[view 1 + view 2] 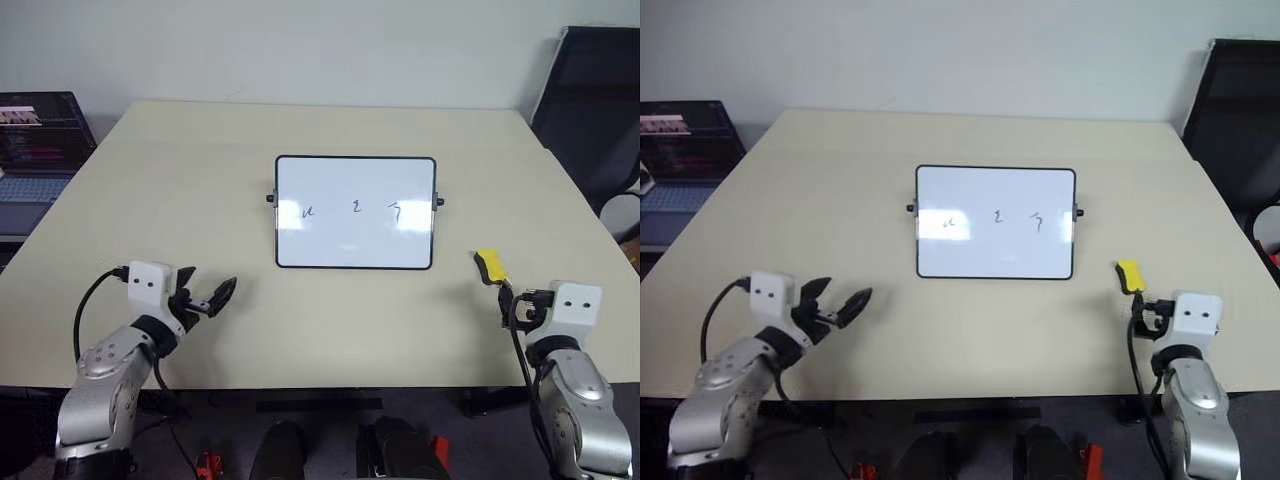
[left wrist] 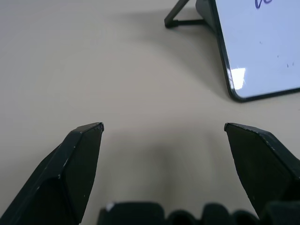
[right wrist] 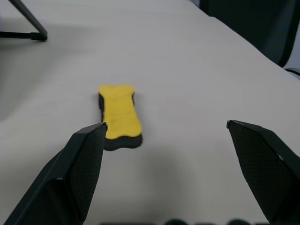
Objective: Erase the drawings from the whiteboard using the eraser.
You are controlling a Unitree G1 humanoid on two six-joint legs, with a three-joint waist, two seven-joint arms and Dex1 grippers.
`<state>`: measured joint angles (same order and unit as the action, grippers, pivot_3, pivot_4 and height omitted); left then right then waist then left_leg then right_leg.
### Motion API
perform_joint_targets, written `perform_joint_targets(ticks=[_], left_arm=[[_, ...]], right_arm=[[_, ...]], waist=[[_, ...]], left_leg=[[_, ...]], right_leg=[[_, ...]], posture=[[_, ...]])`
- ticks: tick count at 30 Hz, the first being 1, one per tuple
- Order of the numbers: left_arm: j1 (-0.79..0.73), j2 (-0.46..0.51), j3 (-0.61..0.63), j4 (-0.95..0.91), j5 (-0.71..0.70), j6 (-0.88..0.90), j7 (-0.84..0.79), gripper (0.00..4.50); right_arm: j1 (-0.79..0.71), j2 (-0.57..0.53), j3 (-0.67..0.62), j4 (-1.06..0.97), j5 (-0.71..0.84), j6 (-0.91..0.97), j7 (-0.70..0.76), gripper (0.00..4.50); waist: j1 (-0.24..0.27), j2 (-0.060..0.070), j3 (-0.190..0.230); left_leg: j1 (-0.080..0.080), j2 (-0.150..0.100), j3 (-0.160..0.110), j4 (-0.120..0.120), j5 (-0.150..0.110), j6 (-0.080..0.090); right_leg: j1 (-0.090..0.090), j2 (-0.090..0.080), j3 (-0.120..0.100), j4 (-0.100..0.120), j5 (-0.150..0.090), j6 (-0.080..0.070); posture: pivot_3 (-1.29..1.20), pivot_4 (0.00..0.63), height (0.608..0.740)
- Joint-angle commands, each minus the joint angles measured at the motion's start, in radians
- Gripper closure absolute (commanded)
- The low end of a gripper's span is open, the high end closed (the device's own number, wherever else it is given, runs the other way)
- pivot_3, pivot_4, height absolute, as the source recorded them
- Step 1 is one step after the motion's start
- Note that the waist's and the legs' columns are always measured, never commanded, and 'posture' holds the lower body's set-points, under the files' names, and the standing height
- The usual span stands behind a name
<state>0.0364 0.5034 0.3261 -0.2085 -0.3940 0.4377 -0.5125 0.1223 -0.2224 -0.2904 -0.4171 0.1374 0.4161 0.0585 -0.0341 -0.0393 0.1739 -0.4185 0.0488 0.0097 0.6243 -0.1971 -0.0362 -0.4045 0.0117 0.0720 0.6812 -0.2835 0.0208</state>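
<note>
Whiteboard: propped on a folding stand at mid-desk, tilted back to face the robot; black frame, knobs at its sides. Open desk on every side of it.

Drawings: three small pen marks in a row across the board's middle, none wiped yet.

Eraser: yellow top, dark base, lying flat and free on the desk to the right of the board, apart from its frame and well in from the desk's right edge.

Right hand: fingers spread wide, empty, low over the desk just short of the eraser, which sits off toward one finger rather than centred; likely lined up for pickup.

Left hand: fingers parted, empty, near the front edge, left of the board, clear of everything.
</note>
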Motion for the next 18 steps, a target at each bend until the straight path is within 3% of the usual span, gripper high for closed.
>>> perform_joint_targets(ticks=[1, 12, 18], left_arm=[[-0.003, 0.008, 0.034, -0.075, -0.029, 0.021, 0.016, 0.00], [-0.007, 0.018, 0.017, -0.045, -0.016, 0.000, 0.009, 0.00], [-0.082, 0.038, 0.012, 0.011, -0.007, -0.020, 0.006, 0.00]], right_arm=[[-0.035, -0.015, 0.002, -0.029, 0.005, 0.022, 0.004, 0.03], [-0.100, -0.038, 0.007, 0.006, 0.001, 0.054, 0.014, 0.03], [-0.215, -0.069, 0.002, 0.133, 0.019, 0.095, 0.036, 0.03]], waist=[[0.001, 0.000, 0.000], [0.000, 0.000, 0.000], [0.001, 0.000, 0.000]], left_leg=[[0.000, 0.000, 0.000, 0.000, 0.000, 0.000], [0.000, -0.001, 0.001, 0.000, 0.000, 0.000], [0.000, -0.002, 0.001, 0.001, 0.000, 0.000]], right_leg=[[0.000, 0.000, 0.000, 0.000, 0.000, -0.001], [0.000, 0.000, 0.000, 0.000, 0.000, 0.001], [0.000, 0.001, -0.001, 0.000, 0.000, 0.000]], posture=[[0.00, 0.150, 0.740], [0.00, 0.150, 0.740], [0.00, 0.150, 0.740]])
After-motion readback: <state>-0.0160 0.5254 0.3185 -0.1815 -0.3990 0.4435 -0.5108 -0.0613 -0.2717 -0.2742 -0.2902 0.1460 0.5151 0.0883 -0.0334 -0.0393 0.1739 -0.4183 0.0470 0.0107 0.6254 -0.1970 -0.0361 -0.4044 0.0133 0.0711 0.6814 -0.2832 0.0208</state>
